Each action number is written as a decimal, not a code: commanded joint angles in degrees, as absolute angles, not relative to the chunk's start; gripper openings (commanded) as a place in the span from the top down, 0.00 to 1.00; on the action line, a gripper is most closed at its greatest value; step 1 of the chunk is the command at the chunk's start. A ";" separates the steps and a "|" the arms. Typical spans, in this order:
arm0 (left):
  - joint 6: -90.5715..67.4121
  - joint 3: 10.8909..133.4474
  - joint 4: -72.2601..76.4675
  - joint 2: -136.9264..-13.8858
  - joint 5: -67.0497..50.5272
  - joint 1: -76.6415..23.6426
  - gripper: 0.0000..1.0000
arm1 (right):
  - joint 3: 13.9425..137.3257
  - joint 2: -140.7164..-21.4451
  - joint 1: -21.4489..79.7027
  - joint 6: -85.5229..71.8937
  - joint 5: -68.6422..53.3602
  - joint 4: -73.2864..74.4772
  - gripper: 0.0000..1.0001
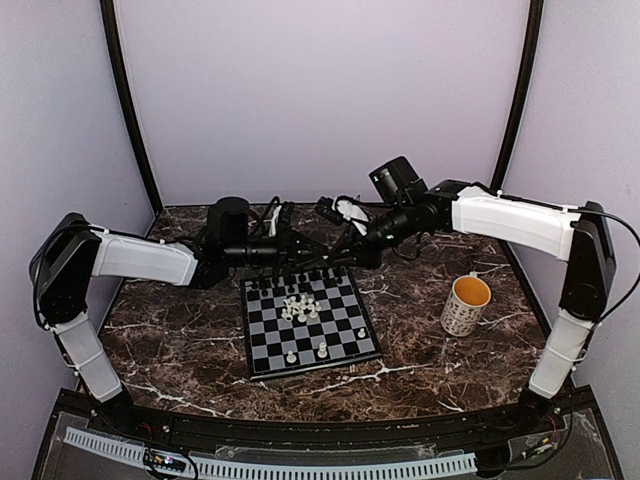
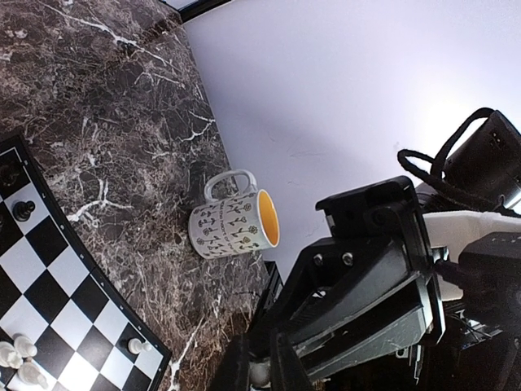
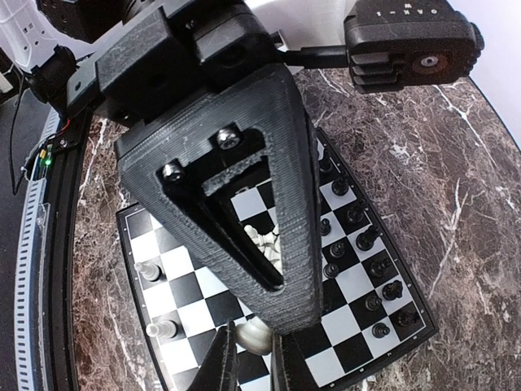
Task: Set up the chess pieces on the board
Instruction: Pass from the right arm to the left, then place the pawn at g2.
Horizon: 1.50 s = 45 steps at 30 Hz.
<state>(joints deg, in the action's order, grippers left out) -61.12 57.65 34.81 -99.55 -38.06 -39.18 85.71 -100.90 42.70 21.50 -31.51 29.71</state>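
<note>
Left pincer: the left gripper (image 2: 260,368) has its fingers close against a white chessman (image 2: 259,377) at the view's bottom edge.
Right pincer: the right gripper (image 3: 254,362) is clamped on a pale chessman (image 3: 256,332) above the board (image 1: 350,345).
Board: it lies mid-table (image 1: 430,370), between the arms.
Pieces: the black pieces (image 1: 300,281) line the far edge; most of the white pieces (image 1: 300,306) are bunched mid-board.
Mug: the mug (image 1: 466,304) stands right of the board, well apart, patterned outside and yellow inside.
Writing: white letters on a black housing (image 3: 407,32), upside down, with "OAK" readable.

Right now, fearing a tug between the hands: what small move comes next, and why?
Probably ease the right hand open: it and the left hand both seem to pinch the same white piece above the board, so the left can carry it off alone.
</note>
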 commanded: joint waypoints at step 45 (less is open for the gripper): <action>0.40 70.48 1.70 -106.63 0.25 -60.84 0.99 | 53.90 -77.53 7.29 22.08 -23.09 11.86 0.54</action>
